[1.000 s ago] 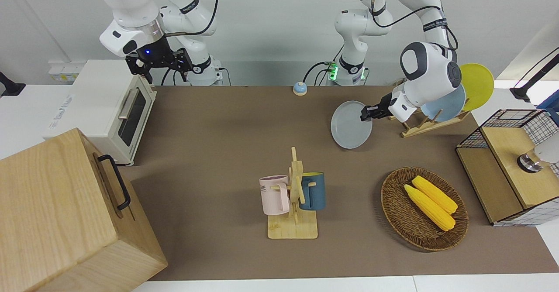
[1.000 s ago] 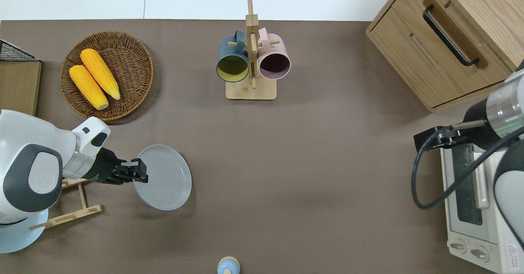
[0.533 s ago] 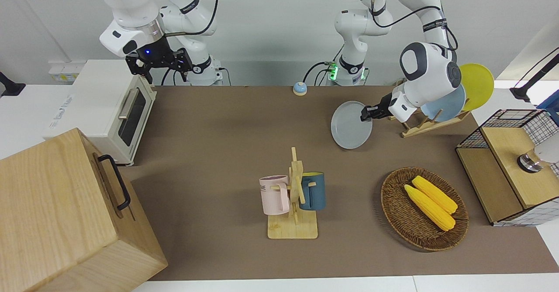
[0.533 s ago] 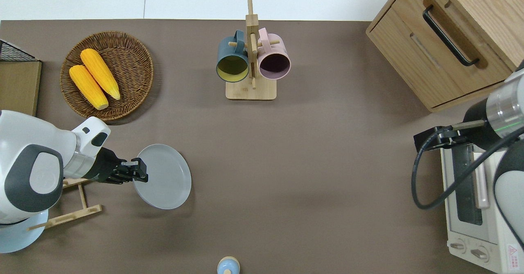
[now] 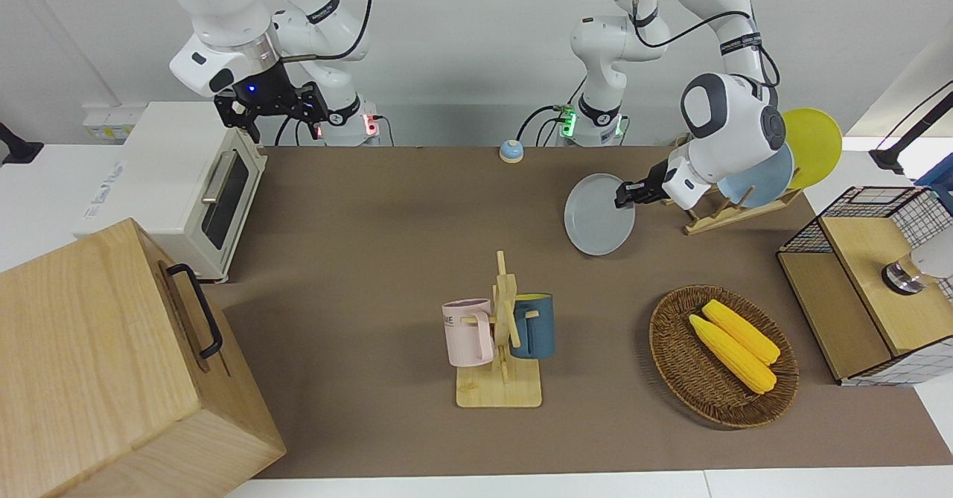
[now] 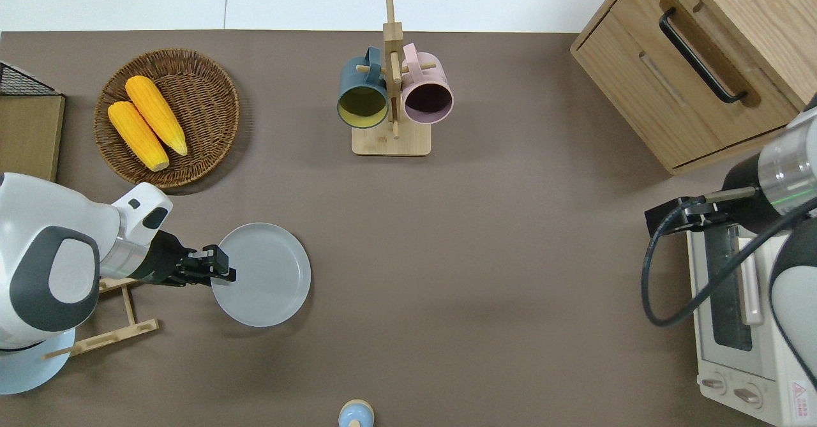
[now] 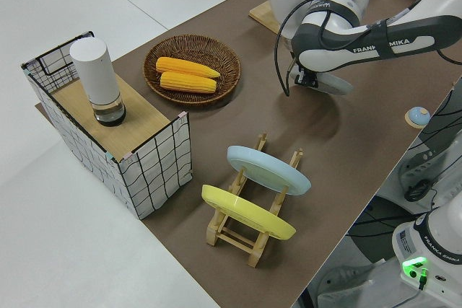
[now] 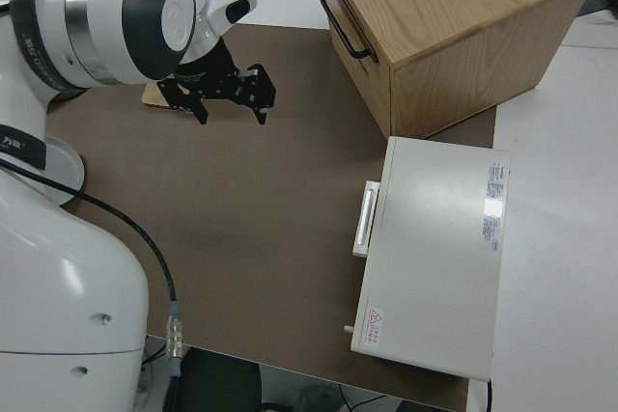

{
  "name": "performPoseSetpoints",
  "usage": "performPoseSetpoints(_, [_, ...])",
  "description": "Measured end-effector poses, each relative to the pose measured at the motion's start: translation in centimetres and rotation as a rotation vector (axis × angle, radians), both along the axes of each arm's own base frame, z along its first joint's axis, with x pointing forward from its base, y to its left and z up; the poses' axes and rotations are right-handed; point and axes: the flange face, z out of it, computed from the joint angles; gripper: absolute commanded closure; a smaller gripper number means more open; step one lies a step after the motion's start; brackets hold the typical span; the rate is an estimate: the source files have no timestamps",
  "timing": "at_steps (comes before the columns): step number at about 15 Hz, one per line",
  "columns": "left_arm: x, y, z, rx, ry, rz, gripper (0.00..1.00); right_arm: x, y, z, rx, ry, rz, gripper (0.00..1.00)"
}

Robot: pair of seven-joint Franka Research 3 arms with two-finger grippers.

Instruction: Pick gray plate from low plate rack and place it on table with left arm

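At its rim, the left pincer (image 6: 220,269) is letting go of the gray plate (image 6: 265,277).

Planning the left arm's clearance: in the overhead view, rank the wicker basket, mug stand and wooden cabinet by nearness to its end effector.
From the left end effector:
1. Wicker basket, toward the left arm's end.
2. Mug stand, mid-table.
3. Wooden cabinet, toward the right arm's end.

Gray plate (image 6: 265,275): round, plain, face up, tilted over the worktop (image 6: 485,235), being released at its rim. Rack (image 7: 254,214): light wood, near the robots at the left arm's end.
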Motion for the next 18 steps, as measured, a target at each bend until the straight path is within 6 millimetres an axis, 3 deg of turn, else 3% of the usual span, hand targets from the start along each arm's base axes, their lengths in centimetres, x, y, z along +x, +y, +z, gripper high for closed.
performPoseSetpoints(7, [-0.1, 0.4, 0.1, 0.042, -0.006, -0.029, 0.01, 0.0, 0.0, 0.0, 0.0, 0.0, 0.0, 0.017])
performPoseSetpoints(10, [0.1, 0.9, 1.2, 0.1, -0.032, -0.067, 0.01, 0.0, 0.0, 0.0, 0.0, 0.0, 0.0, 0.017])
performPoseSetpoints(13, [1.0, 1.6, 4.9, 0.176, -0.096, -0.115, 0.01, 0.0, 0.0, 0.0, 0.0, 0.0, 0.0, 0.017])
performPoseSetpoints(18, [3.0, 2.8, 13.9, 0.303, -0.247, -0.16, 0.01, 0.0, 0.0, 0.0, 0.0, 0.0, 0.0, 0.017])
